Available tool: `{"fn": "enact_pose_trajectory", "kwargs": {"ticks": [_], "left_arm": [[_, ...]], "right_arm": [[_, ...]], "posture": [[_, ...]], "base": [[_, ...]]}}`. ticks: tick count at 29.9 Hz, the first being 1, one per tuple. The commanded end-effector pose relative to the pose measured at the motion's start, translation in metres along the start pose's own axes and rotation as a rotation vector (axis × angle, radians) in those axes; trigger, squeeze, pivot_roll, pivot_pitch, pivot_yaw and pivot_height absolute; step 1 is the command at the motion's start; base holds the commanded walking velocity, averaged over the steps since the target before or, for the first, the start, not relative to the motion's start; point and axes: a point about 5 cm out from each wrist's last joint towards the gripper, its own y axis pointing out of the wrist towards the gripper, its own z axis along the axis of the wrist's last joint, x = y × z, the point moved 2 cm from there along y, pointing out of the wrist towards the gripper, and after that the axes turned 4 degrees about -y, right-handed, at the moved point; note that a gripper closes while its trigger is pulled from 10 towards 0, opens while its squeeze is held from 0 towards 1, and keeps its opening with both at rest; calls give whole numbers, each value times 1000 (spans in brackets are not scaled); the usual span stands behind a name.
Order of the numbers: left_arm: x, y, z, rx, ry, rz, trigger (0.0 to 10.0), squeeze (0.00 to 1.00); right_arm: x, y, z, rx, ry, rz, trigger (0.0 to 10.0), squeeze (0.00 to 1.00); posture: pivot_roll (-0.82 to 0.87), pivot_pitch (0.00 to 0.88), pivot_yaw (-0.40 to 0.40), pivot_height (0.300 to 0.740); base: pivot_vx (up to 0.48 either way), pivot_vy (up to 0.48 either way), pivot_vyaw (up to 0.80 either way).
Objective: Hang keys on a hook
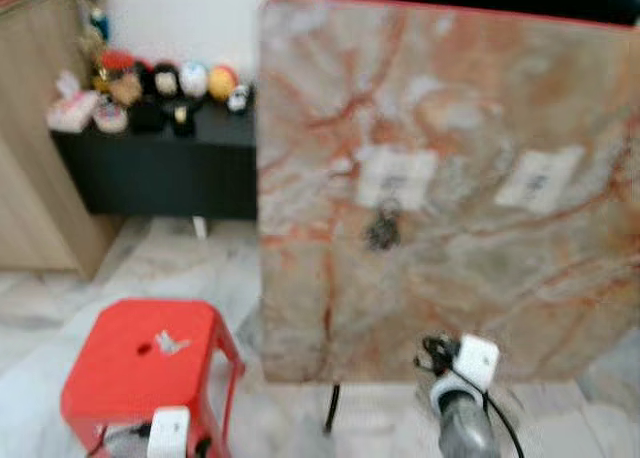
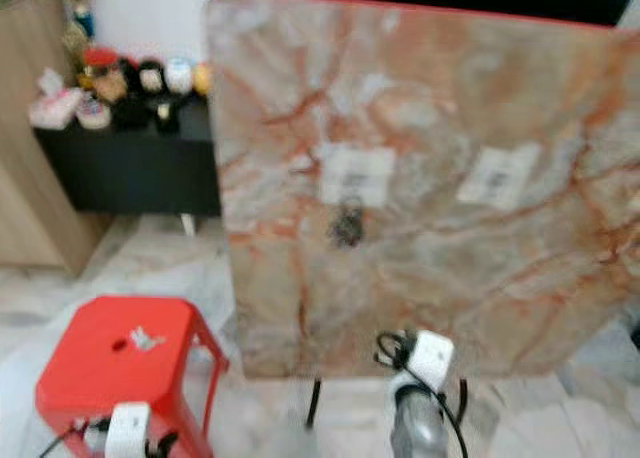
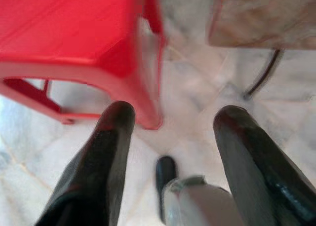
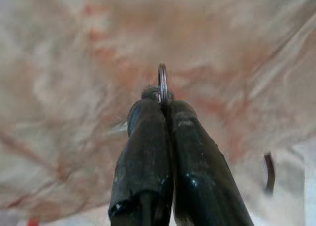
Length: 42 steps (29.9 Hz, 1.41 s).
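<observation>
A tall marble-patterned board (image 1: 450,178) stands upright in front of me with two white hook plates, one on the left (image 1: 396,175) and one on the right (image 1: 538,181). A small dark object (image 1: 383,228) hangs just under the left plate; blur hides what it is. My right gripper (image 4: 163,101) is shut on a metal key ring (image 4: 162,80), which sticks up between the fingertips, close to the board. In the eye views that arm (image 1: 462,398) rises at the board's lower edge. My left gripper (image 3: 173,122) hangs open low beside the red stool.
A red plastic stool (image 1: 150,363) stands at the lower left on the marble floor. A black cabinet (image 1: 160,168) with several small toys sits against the back wall, beside a wooden panel (image 1: 35,148). A thin black leg (image 1: 331,408) holds up the board.
</observation>
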Motion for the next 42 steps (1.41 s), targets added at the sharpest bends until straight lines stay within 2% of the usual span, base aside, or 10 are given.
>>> {"fn": "enact_pose_trajectory", "kwargs": {"ticks": [1, 2, 3, 5, 9, 13, 17, 23, 34, 42], "left_arm": [[7, -2, -10, -31, -20, -15, 10000, 0], [7, -2, -9, -30, -22, -15, 10000, 0], [7, -2, -10, -31, -25, -14, 10000, 0], [8, -3, -11, -32, -27, -14, 10000, 0], [8, -4, -14, -39, -33, -12, 10000, 0], [4, -4, -14, -37, -38, 0, 10000, 0], [2, -5, -14, -39, -38, 4, 10000, 0], [3, -3, -11, -36, -38, 4, 10000, 0], [3, -2, -9, -33, -30, 0, 10000, 0], [3, -3, -11, -38, -35, 3, 10000, 0]], "right_arm": [[2, 2, 9, 43, -2, -14, 10000, 0], [2, 3, 13, 59, -1, -17, 10000, 0], [1, 6, 22, 96, -58, -15, 10000, 0], [0, 7, 29, 129, -91, -13, 10000, 0], [0, 16, 68, 261, -147, -50, 10000, 0], [-3, 25, 95, 333, -228, -78, 10000, 0], [-5, 29, 107, 363, -260, -97, 10000, 0], [15, 35, 143, 443, -312, -305, 10000, 0], [40, 30, 163, 486, -378, -550, 10000, 0], [40, 34, 161, 448, -465, -570, 10000, 0]], "posture": [[57, 0, -100, 740], [57, 0, -100, 740], [57, 0, -100, 740], [55, 0, -100, 740], [55, 0, -101, 740], [56, 0, -102, 740], [57, 0, -101, 740], [62, 0, -92, 740], [64, 0, -88, 740], [67, 0, -89, 740]], "base": [[0, 0, 0], [0, 0, 0], [0, 0, 0], [0, 0, 0], [0, 0, 0], [0, 0, 0], [0, 0, 0], [0, 0, 0], [0, 0, 0], [0, 0, 0]]}}
